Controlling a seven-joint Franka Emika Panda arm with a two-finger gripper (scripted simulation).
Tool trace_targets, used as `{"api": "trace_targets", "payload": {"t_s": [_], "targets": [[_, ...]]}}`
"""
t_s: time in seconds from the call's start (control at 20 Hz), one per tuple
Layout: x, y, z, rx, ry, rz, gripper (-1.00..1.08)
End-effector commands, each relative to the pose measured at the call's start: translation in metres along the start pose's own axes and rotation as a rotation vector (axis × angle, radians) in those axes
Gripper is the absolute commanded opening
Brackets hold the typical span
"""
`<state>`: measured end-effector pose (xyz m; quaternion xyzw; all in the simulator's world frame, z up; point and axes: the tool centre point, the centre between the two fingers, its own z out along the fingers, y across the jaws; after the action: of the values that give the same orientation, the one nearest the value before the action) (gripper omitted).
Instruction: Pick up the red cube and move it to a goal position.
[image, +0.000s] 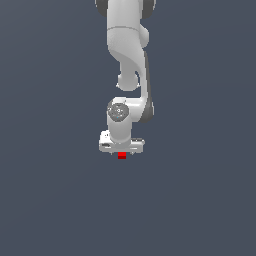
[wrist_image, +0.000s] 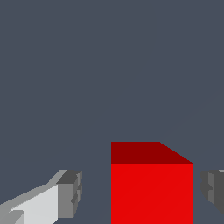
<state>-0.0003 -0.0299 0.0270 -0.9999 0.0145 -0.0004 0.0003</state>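
Observation:
The red cube is a tiny bright red block showing just under the white gripper's hand in the exterior view. In the wrist view the red cube stands between the two grey fingertips, with a clear gap on one side and a narrower gap on the other. My gripper is open with its jaws either side of the cube, not touching it. It also shows in the wrist view, where one finger and the other finger flank the cube. The cube's lower part is cut off by the frame edge.
The white arm reaches down from the top of the exterior view. A plain dark grey surface lies all around.

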Motion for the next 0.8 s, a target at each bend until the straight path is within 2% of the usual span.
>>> {"api": "trace_targets", "payload": {"t_s": [0.0, 0.05, 0.75], "targets": [[0.0004, -0.0002, 0.0026, 0.0, 0.001, -0.001, 1.0], [0.0004, -0.0002, 0.0026, 0.0, 0.001, -0.001, -1.0], [0.0031, -0.0014, 0.0012, 0.0, 0.001, -0.001, -1.0]]}}
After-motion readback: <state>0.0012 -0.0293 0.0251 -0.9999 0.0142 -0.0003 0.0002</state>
